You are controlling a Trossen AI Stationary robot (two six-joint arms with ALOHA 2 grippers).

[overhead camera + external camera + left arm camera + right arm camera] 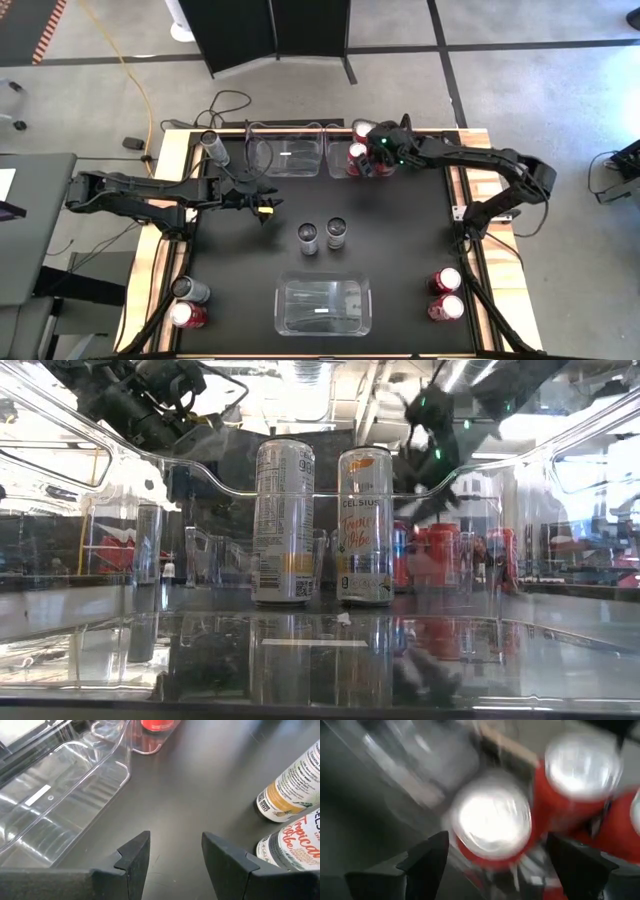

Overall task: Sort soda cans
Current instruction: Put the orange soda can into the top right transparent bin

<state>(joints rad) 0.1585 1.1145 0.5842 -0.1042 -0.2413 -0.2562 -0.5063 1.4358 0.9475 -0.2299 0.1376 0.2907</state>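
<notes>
From above, the right tool (372,160) hangs over the red cans (357,152) gathered in the far right bin (338,172), its fingers spread wide with a red can between them; this looks like the moment just after a drop or just before a lift. The left tool (262,208) waits half open and empty over the black desk (400,240), beside the far left bin (285,172). Two silver cans (322,235) stand mid-desk, more cans wait at the corners (446,293), and the near bin (290,320) looks empty. The low view shows the two silver cans (322,522) upright, just beside each other, seen through clear bin walls. The left wrist view shows them (295,815) near the left tool (175,857), with bare desk between. The right wrist view shows a red can (495,822) between parted fingers (427,862), close neighbours crowding it. Next, the right arm should likely keep working at the red cans by the far right bin.
</notes>
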